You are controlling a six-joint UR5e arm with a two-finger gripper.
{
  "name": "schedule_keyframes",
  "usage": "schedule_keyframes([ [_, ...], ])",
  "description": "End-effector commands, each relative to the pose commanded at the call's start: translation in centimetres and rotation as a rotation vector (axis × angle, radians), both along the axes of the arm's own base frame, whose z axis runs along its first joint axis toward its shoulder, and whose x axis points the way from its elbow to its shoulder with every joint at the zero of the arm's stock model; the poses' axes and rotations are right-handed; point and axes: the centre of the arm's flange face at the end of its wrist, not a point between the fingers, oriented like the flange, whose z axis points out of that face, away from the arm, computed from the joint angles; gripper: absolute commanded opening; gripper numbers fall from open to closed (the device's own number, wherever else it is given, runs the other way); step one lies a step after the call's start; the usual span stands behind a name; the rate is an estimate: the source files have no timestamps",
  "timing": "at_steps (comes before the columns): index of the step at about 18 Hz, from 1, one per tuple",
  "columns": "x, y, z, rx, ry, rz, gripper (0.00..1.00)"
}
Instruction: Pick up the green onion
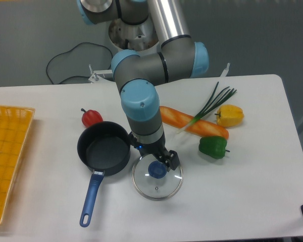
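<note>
The green onion (208, 106) lies on the table right of centre. Its pale end rests across a thick orange stick (192, 122), and its dark leaves fan toward the back right. My gripper (157, 158) hangs well to the left of the onion, high above the blue knob (156, 170) of a glass lid (157, 180). The fingers stand apart and hold nothing.
A black pan with a blue handle (104, 151) sits left of the lid, with a red pepper (91, 117) behind it. A yellow pepper (229, 115) and a green bell pepper (213, 146) lie near the onion. A yellow basket (7, 151) is at the left edge.
</note>
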Motion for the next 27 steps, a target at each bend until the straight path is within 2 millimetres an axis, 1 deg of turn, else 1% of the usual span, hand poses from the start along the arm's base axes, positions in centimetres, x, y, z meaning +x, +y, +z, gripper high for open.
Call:
schedule_keyframes([
  [5, 0.5, -0.4, -0.9, -0.01, -0.013, 0.024, 1.0],
  [9, 0.5, -0.4, -1.1, -0.003, -0.017, 0.103, 1.0],
  [13, 0.8, -0.3, -2.2, -0.019, -0.026, 0.125, 1.0],
  [15, 0.6, -0.4, -2.3, -0.025, -0.009, 0.176, 1.0],
  [17, 0.5, -0.4, -2.3, -0.033, -0.001, 0.171, 1.0],
  [19, 0.3, -0.5, -2.3, -0.033, -0.002, 0.151, 1.0],
  [22, -0.4, -1.0, -2.6, -0.045, -0.026, 0.017, 1.0],
  [25, -1.4, -2.0, -3.1, -0.056, -0.051, -0.105, 1.0],
  [27, -2.1, -3.0, -3.8, -0.069, -0.063, -0.139, 1.0],
])
